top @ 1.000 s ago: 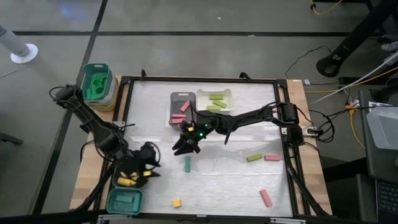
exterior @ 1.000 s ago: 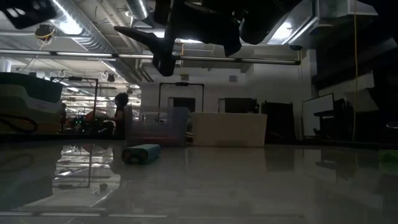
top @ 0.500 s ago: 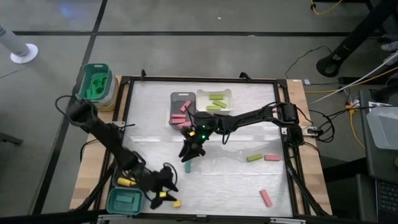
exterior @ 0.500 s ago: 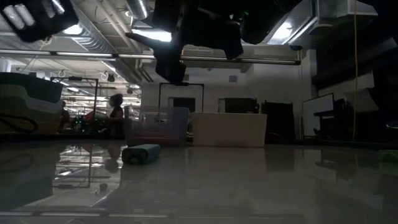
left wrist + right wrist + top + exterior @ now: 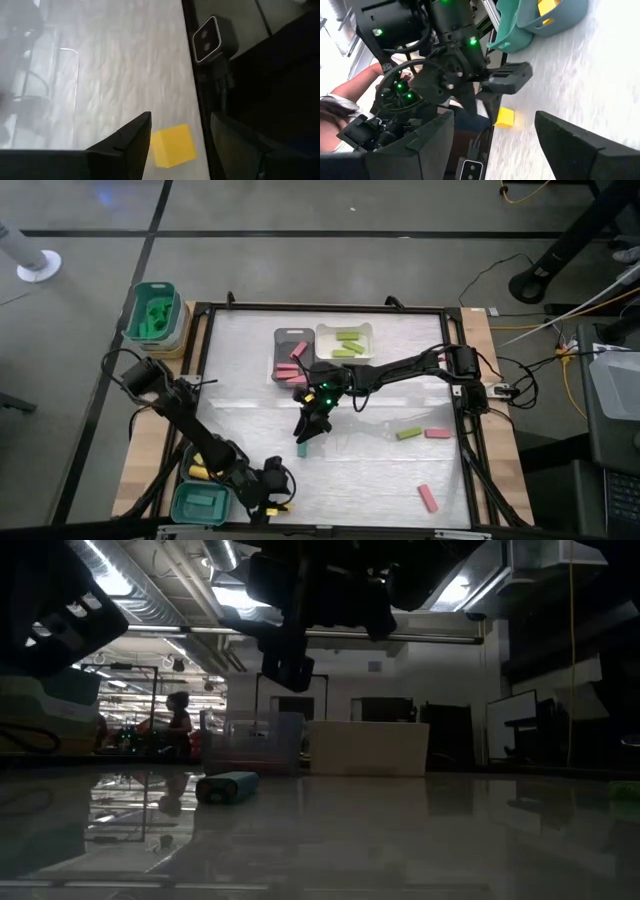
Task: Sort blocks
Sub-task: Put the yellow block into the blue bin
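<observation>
At front edge of surface, left gripper hovers over yellow cube; fingers spread wide, cube between them, nothing gripped. Mid-surface, right gripper above teal block, fingers wide apart, empty. Pink blocks and green block loose at right side.

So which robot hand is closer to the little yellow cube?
The left. The left gripper hangs right over the yellow cube, open fingers either side, at the table's front edge. The right gripper is farther off, mid-table above a teal block.
</observation>
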Robot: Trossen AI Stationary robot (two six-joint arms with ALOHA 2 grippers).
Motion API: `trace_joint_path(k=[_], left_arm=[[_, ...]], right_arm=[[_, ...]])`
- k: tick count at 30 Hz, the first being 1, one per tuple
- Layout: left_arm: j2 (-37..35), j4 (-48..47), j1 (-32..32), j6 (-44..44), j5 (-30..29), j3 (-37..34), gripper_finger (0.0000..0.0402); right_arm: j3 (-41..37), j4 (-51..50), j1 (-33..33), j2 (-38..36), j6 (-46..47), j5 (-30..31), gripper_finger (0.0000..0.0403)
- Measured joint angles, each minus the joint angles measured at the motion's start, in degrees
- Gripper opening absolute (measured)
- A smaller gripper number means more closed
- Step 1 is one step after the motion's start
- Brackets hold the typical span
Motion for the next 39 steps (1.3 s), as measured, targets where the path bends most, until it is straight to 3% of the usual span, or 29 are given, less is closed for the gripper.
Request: trace_joint_path(k=[17, 24, 39], left_arm=[[2.6, -5.1, -1.5, 0.3, -0.4, 1.7, 0.0194], [2.6, -3.7, -2.0, -2.9, -0.4, 1.7, 0.0194], [2.6, -4.3, -2.9, -1.4, -1.7, 1.7, 0.0194]], right_arm=[[0.0, -0.4, 0.0, 0.0, -1.6, 0.7, 0.0278], [0.0, -0.5, 0.0, 0.0, -2.9, 1.2, 0.0278], [0.0, -0.5, 0.0, 0.0, -4.4, 2.8, 0.0278]])
